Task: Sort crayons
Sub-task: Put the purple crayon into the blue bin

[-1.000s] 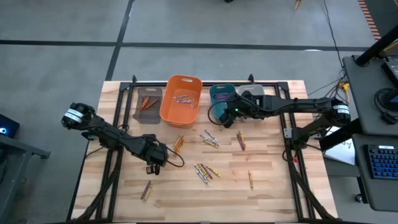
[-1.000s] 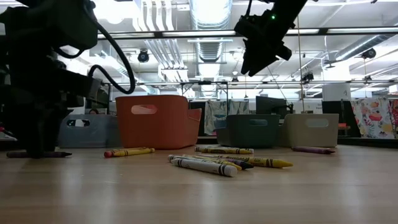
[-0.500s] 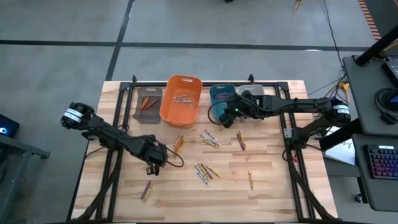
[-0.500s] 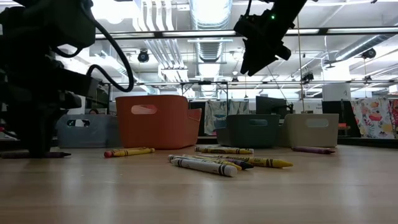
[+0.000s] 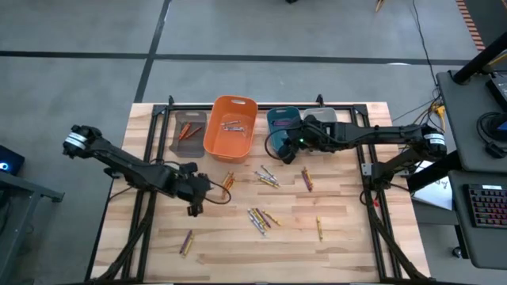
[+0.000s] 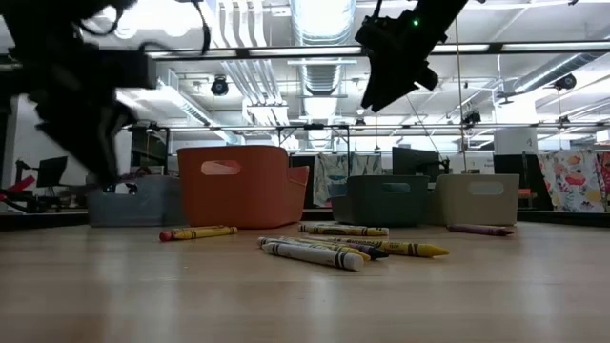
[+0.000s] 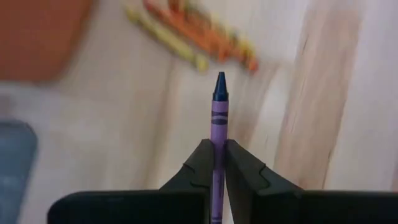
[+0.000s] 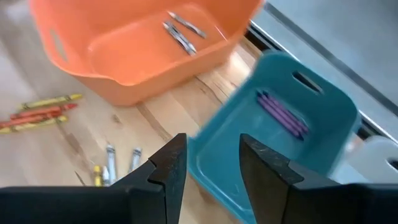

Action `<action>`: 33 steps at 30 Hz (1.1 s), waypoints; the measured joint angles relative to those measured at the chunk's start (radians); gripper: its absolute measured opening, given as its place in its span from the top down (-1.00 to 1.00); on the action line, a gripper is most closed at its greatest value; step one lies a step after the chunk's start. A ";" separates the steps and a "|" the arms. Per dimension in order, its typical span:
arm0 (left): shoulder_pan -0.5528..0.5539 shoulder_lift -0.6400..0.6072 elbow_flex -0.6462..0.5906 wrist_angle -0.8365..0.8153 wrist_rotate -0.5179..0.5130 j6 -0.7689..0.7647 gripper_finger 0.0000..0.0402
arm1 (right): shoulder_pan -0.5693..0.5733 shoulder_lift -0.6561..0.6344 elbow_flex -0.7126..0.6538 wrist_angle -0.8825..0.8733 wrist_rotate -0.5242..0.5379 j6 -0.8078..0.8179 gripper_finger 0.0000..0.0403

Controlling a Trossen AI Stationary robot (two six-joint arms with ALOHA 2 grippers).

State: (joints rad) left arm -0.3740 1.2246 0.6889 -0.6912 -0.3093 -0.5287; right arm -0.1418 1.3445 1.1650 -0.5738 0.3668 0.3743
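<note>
My left gripper [image 5: 193, 198] hangs above the table's left middle, shut on a purple crayon [image 7: 219, 112]. Loose crayons lie on the wood: an orange and yellow group [image 5: 228, 182], a mixed group [image 5: 266, 178], another group [image 5: 260, 219], a purple one [image 5: 306, 179], a yellow one [image 5: 320, 229] and a purple one [image 5: 186, 242]. My right gripper [image 8: 213, 163] stands open above the near rim of the teal bin [image 5: 281, 123], which holds purple crayons [image 8: 283, 113]. My left gripper pinches the purple crayon's shaft [image 7: 218, 138] between its two fingers. The crayon lies along the fingers, and its pointed tip [image 7: 219, 79] sticks out past their ends. The fingers slant down toward the table. The crayon is lifted clear of the wood.
Along the far edge stand a grey bin [image 5: 188, 133] with orange crayons, an orange bin [image 5: 230, 125] with greyish crayons [image 8: 180, 31], the teal bin and a pale bin [image 5: 326, 116]. Bare wood lies at the near edge.
My left gripper has shut on the purple crayon that lay on the table at the left, then risen and drawn back a little toward the far left. The crayon is now lifted clear of the wood.
</note>
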 joint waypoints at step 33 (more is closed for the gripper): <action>0.078 -0.072 0.003 1.207 -0.208 0.801 1.00 | 0.146 0.000 -0.233 1.160 -0.403 -0.474 0.17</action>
State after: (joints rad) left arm -0.2964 1.1530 0.6914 0.5161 -0.5175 0.2719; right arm 0.0044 1.3449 0.9323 0.5865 -0.0357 -0.1001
